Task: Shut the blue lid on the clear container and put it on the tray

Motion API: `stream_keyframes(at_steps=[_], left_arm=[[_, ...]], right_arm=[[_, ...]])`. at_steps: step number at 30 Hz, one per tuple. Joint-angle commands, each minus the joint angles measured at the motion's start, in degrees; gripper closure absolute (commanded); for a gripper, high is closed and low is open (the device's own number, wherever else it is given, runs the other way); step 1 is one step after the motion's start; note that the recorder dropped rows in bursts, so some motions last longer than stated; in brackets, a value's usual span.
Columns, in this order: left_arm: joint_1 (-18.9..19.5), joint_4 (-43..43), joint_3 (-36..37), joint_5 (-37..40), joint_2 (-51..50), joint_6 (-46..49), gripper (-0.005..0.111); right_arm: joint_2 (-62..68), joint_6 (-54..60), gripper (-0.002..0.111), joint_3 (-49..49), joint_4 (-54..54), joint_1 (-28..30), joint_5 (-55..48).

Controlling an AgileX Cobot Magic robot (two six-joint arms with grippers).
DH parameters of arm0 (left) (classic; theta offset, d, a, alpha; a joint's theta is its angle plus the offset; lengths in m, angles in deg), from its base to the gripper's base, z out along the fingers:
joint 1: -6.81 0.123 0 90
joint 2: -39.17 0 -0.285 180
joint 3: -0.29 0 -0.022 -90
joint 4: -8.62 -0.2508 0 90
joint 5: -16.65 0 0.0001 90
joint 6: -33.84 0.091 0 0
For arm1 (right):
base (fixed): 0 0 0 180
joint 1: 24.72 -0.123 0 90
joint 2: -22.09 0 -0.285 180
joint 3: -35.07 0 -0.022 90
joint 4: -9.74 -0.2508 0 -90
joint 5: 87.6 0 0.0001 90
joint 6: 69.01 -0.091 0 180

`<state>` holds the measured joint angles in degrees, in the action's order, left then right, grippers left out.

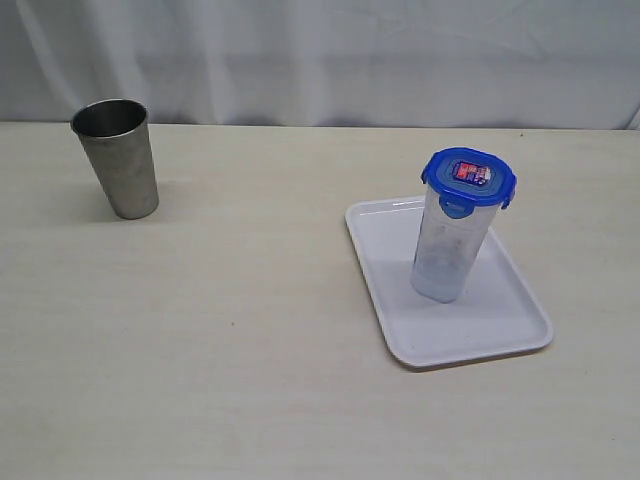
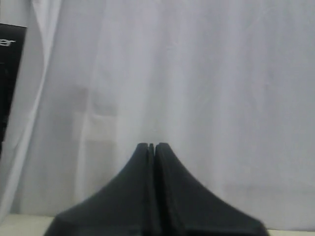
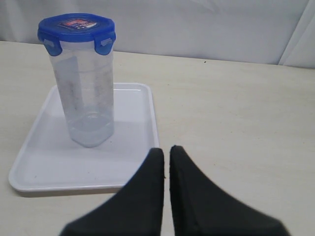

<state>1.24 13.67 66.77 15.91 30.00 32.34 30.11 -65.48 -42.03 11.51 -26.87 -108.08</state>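
The clear container (image 1: 448,250) stands upright on the white tray (image 1: 500,330) at the right of the table, with the blue lid (image 1: 468,176) sitting on its top, tabs down. The right wrist view shows the same container (image 3: 86,93), lid (image 3: 76,27) and tray (image 3: 138,142). My right gripper (image 3: 166,150) is shut and empty, well back from the tray's edge. My left gripper (image 2: 152,146) is shut and empty too, facing a white curtain, with none of the task's things in its view. Neither arm appears in the exterior view.
A grey steel cup (image 1: 117,157) stands upright at the back left of the table. A white curtain (image 1: 320,50) hangs behind the table's far edge. A dark object (image 2: 10,73) shows at the curtain's side in the left wrist view.
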Motion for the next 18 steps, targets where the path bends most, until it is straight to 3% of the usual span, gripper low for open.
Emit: stream_keyframes(at_steps=[1, 10, 18], left_arm=[[6.1, 1.6, 4.0, -2.2, 1.4, 0.3, 0.107], [7.9, -0.4, 10.5, -3.0, 1.4, 0.3, 0.107], [7.9, -5.5, 10.7, -1.2, 1.4, 0.6, 0.107]], right_arm=[[-0.2, 0.2, 0.104, -0.1, 0.4, 0.2, 0.1], [-0.2, 0.2, 0.104, -0.1, 0.4, 0.2, 0.1], [-0.2, 0.2, 0.104, -0.1, 0.4, 0.2, 0.1]])
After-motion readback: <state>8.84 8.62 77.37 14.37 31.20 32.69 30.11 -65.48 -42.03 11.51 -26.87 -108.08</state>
